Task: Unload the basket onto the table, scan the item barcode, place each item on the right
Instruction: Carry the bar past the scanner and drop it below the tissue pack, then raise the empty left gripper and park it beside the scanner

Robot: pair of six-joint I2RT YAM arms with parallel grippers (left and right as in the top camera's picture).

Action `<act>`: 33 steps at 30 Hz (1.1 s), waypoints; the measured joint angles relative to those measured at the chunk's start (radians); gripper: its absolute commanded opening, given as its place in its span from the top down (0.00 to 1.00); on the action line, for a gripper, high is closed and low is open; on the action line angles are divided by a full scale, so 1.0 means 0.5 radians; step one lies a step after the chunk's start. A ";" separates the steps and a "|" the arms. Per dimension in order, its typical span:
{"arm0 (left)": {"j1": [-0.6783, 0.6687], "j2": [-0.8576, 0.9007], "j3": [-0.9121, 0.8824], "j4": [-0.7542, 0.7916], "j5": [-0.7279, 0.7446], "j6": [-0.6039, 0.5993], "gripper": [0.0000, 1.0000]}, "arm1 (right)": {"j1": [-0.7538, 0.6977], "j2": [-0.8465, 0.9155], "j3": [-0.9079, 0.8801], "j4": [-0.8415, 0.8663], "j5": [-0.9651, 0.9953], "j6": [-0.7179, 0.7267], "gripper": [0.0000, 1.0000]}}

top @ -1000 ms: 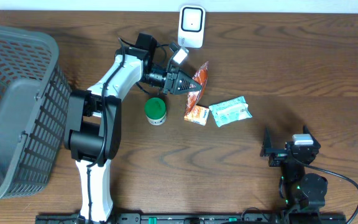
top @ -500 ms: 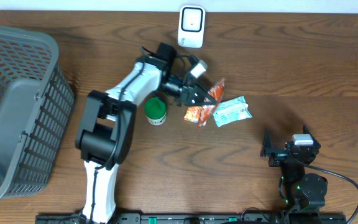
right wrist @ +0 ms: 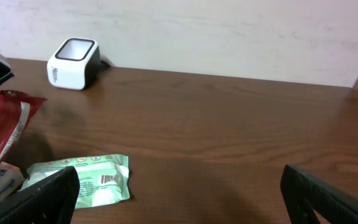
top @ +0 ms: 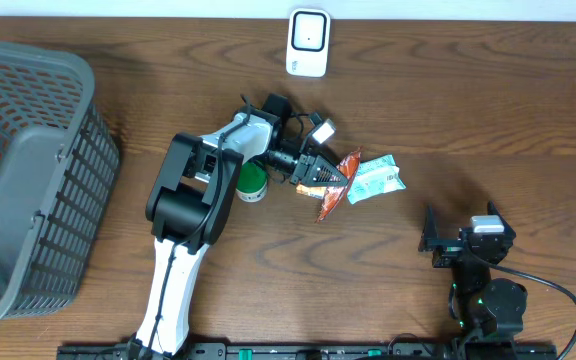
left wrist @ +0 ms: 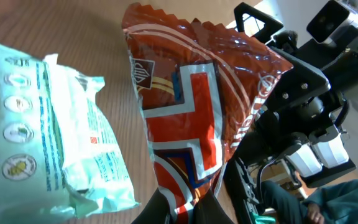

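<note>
Left wrist view: left hand point(left wrist: 180, 210) pinches the red packet point(left wrist: 191, 106) by one edge only, so slack foil may slip or fold, spoiling the read at the scanner point(top: 308, 42); right hand point(top: 431, 242) stands wide, idle.

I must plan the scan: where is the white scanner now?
Overhead view: the white scanner stands at the far edge of the table, near the middle, beyond the red packet that the left claw holds.

table point(top: 488, 110) bears basket point(top: 80, 190), scanner point(top: 308, 42), pouch point(top: 374, 178), jar point(top: 252, 183)
</note>
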 measured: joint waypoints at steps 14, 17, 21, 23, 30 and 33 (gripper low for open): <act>0.108 0.000 0.011 0.181 0.020 -0.149 0.02 | 0.000 0.000 0.000 -0.001 0.000 0.000 0.01; 0.141 0.000 0.065 0.301 0.014 -0.303 0.02 | 0.000 0.000 0.000 -0.001 0.000 0.000 0.01; 0.154 -0.013 0.159 0.417 -0.117 -0.549 0.02 | 0.000 0.000 0.000 0.000 0.000 0.000 0.01; 0.144 -0.037 0.185 0.423 -0.235 -0.658 0.02 | 0.000 0.000 0.000 0.000 0.000 0.000 0.01; 0.056 -0.280 0.192 0.380 -0.992 -1.038 0.02 | 0.000 0.000 0.000 0.000 0.000 0.000 0.01; -0.001 -0.403 0.212 0.263 -1.402 -1.161 0.02 | 0.000 0.000 0.000 0.000 0.000 0.001 0.01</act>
